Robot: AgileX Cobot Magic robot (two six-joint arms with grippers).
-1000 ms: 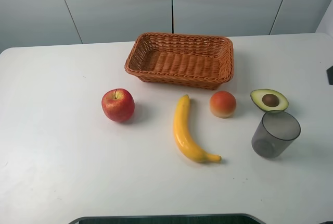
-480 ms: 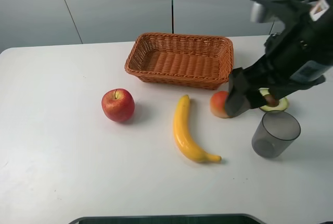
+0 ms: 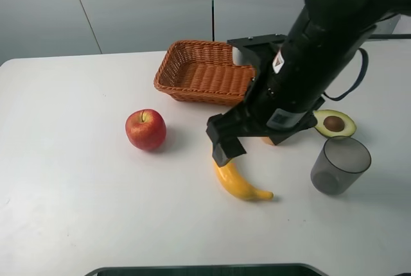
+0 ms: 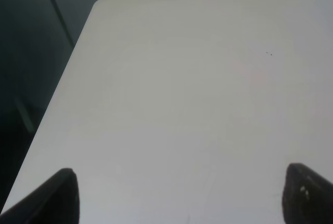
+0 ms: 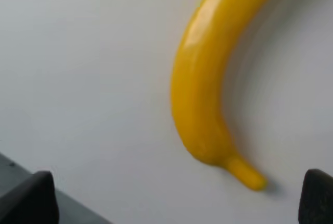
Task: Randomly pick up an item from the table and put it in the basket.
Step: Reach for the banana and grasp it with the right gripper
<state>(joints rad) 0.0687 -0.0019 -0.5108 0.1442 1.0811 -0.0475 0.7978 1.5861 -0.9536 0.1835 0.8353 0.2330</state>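
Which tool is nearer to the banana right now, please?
The right. The right tool hangs open just over the banana's upper half, not gripping it. The left tool is outside the high view, open over a corner of the table, with no banana in sight.

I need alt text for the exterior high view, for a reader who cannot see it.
The robot's black right arm reaches in, its gripper over the far end of a yellow banana on a white table. A wicker basket stands behind; a red apple lies left, an avocado half and a grey cup right.
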